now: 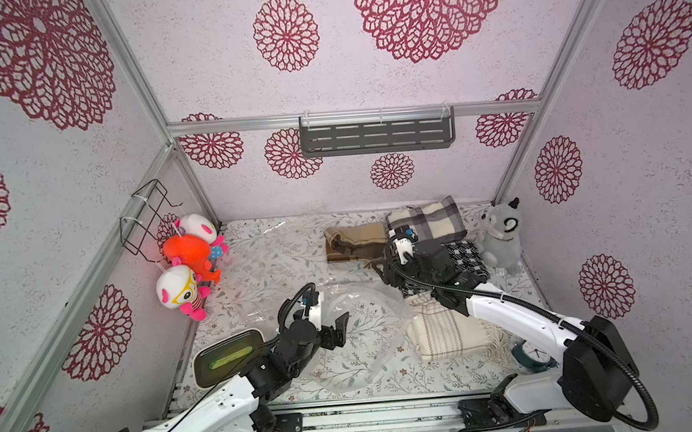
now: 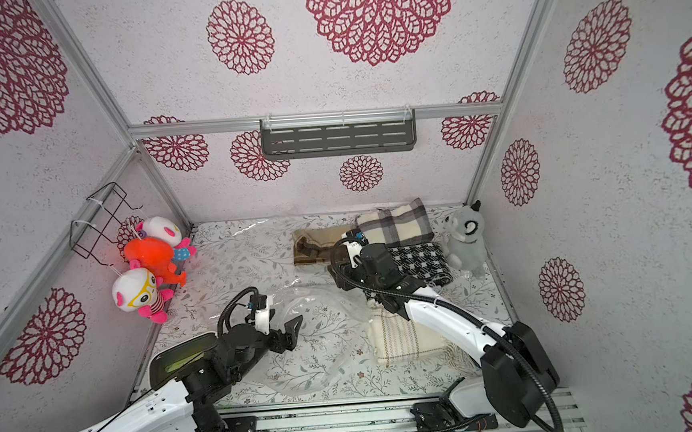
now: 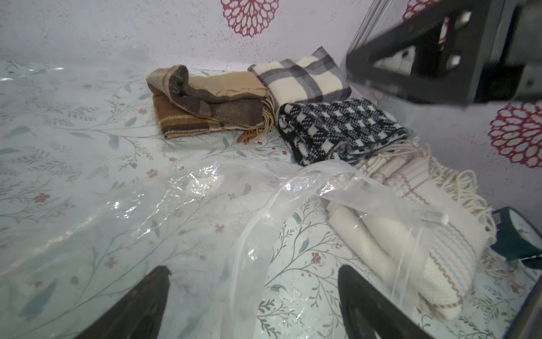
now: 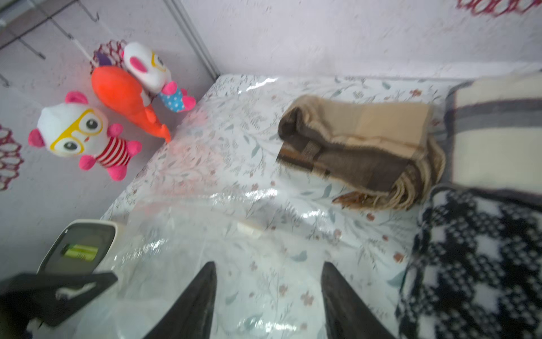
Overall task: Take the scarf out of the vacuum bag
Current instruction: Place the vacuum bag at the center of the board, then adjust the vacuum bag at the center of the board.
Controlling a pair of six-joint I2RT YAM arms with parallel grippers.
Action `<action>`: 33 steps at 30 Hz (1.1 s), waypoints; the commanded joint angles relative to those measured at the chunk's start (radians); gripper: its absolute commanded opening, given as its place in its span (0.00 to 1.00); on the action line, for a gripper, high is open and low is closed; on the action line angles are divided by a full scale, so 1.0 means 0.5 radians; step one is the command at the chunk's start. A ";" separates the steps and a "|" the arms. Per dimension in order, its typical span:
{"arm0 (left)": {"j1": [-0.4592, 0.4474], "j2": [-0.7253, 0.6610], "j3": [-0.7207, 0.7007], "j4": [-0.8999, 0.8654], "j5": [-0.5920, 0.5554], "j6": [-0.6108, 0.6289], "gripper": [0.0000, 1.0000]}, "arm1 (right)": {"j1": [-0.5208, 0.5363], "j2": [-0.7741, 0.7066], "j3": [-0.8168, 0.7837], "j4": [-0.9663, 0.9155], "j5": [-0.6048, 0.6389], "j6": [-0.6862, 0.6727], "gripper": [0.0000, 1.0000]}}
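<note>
While the bag [image 1: 358, 349] lay crumpled and flat on the floral tabletop [image 1: 255, 248], everything else sat around it. Well to its left, three plush toys [image 1: 189, 269] hung against the side wall. Just left of the bag stood a dark tray [image 1: 225, 357] with a pale rim and a green item in it. Over the bag's left part hovered the left gripper [image 3: 253, 268], its jaws spread wide and gripping nothing, only clear film beneath them.

At the bag's right edge rested the folded cream scarf [image 1: 444, 331]. Loose film from the bag's mouth draped over its nearer end, and the rest lay outside. I could not tell whether any of it was inside. Above the bag's far right part hung the right gripper [image 4: 268, 265], fingers apart with nothing between them.

Beyond the bag's far edge sat a brown scarf [image 1: 352, 241], then a plaid scarf [image 1: 424, 220] and a checked scarf [image 1: 463, 254]. Farthest right of the bag were a grey plush [image 1: 502, 235] and a clock [image 1: 531, 356].
</note>
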 commanded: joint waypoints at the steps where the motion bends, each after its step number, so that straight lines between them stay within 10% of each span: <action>1: -0.029 -0.220 -0.027 -0.152 0.094 -0.100 0.99 | 0.121 -0.100 -0.150 0.004 -0.093 0.130 0.58; 10: -0.029 -0.427 -0.022 -0.476 -0.186 -0.267 0.99 | 0.290 -0.205 -0.618 0.083 0.137 0.351 0.56; 19: 0.021 -0.075 0.077 -0.474 -0.484 -0.271 0.95 | 0.293 -0.255 -1.010 0.164 0.300 0.441 0.52; 33: 0.462 0.511 -0.096 0.123 -0.148 -0.365 0.84 | 0.333 -0.104 -1.001 0.439 0.755 0.226 0.36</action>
